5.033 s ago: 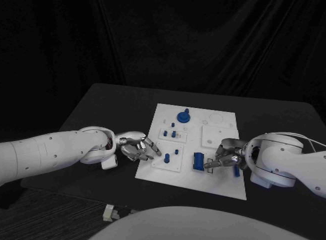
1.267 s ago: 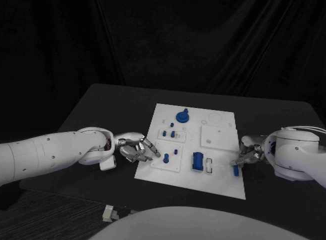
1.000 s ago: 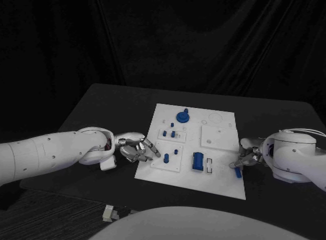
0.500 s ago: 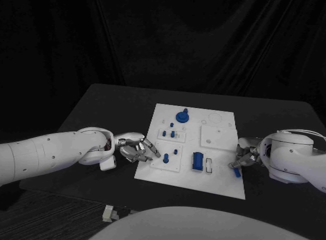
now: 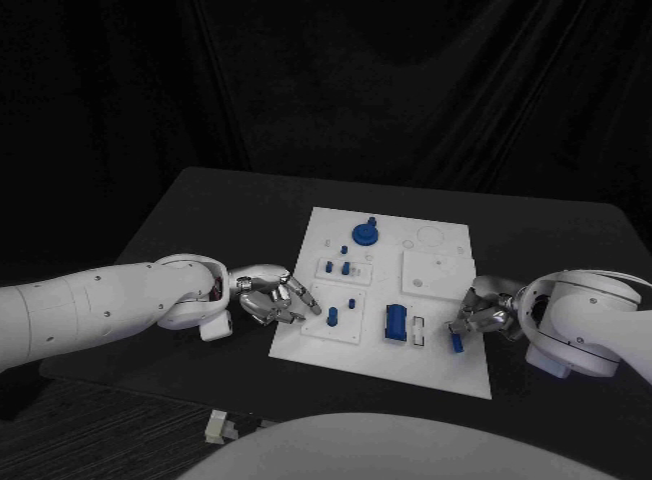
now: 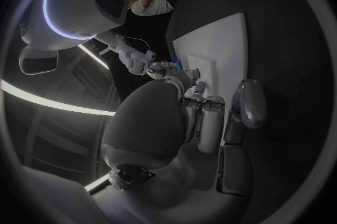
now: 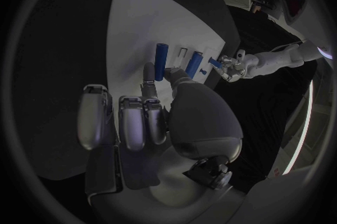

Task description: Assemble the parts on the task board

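The white task board (image 5: 439,272) lies in the middle of the black table. My right hand (image 5: 480,313) is over the board's right edge. It pinches the far end of a blue cylinder (image 5: 457,342) between a finger and the thumb. That cylinder (image 7: 160,58) lies low along the board, beside a blue block (image 7: 194,64). The block (image 5: 395,322) stands in the board next to a narrow white slot. My left hand (image 5: 276,299) hangs still over the board's left edge with its fingers partly open and nothing in them. In the left wrist view its fingers (image 6: 247,103) lie over the board (image 6: 221,44).
A blue knob (image 5: 367,233) stands near the board's far end. Small blue pegs (image 5: 341,267) and two more (image 5: 332,316) sit in the left half. Black table surrounds the board, with dark curtains behind it.
My right hand has shifted left, further onto the board, and the blue cylinder has moved left with it toward the block. The left hand has not moved.
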Robot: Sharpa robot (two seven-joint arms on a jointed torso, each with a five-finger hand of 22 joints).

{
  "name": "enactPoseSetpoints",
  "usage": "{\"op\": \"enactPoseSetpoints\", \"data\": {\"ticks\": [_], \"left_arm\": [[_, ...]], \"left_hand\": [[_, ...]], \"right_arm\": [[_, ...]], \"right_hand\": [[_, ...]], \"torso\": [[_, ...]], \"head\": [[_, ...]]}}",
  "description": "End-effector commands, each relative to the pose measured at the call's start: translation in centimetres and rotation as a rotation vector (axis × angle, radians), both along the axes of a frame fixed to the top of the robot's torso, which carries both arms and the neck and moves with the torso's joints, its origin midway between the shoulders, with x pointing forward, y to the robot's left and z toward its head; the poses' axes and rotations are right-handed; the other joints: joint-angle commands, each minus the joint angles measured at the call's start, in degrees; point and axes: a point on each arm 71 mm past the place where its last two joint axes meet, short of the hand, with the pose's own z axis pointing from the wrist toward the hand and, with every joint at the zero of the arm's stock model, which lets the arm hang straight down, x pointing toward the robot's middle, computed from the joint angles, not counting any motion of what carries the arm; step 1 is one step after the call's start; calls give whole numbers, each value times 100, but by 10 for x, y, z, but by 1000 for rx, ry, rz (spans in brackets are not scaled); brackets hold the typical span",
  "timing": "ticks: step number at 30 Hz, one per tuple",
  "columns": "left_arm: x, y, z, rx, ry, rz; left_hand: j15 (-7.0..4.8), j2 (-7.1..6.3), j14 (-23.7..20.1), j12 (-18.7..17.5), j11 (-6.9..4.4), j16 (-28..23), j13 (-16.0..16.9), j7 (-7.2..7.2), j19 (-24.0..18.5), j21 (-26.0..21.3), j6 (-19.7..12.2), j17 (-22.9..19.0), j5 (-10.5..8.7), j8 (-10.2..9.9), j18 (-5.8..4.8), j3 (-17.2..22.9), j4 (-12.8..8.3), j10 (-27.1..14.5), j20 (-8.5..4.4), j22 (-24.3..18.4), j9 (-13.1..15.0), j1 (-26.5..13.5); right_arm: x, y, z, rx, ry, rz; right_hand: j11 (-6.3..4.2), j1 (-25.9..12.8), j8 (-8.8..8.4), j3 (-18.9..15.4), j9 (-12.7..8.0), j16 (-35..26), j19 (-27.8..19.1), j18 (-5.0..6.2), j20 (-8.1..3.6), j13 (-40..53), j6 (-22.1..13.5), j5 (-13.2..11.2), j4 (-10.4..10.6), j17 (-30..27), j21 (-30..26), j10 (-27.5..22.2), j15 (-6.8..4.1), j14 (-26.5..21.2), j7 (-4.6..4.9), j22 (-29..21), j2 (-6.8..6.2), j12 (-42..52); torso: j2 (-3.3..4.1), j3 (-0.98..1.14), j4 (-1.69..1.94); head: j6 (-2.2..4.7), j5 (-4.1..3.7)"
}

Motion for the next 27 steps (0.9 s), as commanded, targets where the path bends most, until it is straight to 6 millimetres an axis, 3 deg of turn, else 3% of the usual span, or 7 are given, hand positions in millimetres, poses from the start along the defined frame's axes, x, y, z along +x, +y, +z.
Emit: {"op": "enactPoseSetpoints", "data": {"ticks": [1, 10, 21, 27], "left_arm": [[-1, -1, 0, -15, 8, -9], [-2, 0, 1, -12, 8, -5], [-2, -1, 1, -15, 6, -7], [-2, 0, 1, -14, 7, -6]], "left_hand": [[45, -18, 595, -37, 28, 15, 1031, 8, -36, -17, 13, 1509, 31, 33, 90, 35, -3, -7, 7, 915, 5, -57], [45, -18, 595, -37, 28, 15, 1031, 8, -36, -17, 13, 1509, 31, 33, 90, 35, -3, -7, 7, 915, 5, -57], [45, -18, 595, -37, 28, 15, 1031, 8, -36, -17, 13, 1509, 31, 33, 90, 35, -3, -7, 7, 915, 5, -57], [45, -18, 595, -37, 28, 15, 1031, 8, -36, -17, 13, 1509, 31, 33, 90, 35, -3, -7, 7, 915, 5, -57]], "right_arm": [[1, 4, 6, 139, 2, -91], [3, 12, 9, 215, 18, -154], [4, 18, 4, 187, 54, -166], [1, 20, -3, 158, 82, -184]], "right_hand": [[-28, -138, 58, 996, 44, 39, 225, 25, 21, 1505, -35, 36, -889, 1052, 88, 592, -36, 518, -6, 1182, 15, 14], [-33, -248, 125, 1112, 107, 28, 240, 17, 15, 1505, -75, 132, -890, 1017, 133, 592, -42, 513, -12, 1193, 3, 14], [-33, -344, 156, 1157, 136, 19, 240, 17, 14, 1505, -105, 118, -855, 990, 136, 592, -42, 508, -14, 1192, 4, 14], [-41, -486, 205, 1243, 175, -2, 241, 16, 9, 1505, -164, -167, -806, 929, 149, 592, -48, 497, -25, 1193, 5, 14]], "torso": [[0, 0, 2], [-2, 0, 4], [2, 0, 1], [1, 0, 1]], "head": [[1, 1], [1, -4], [1, -39], [1, -41]]}}
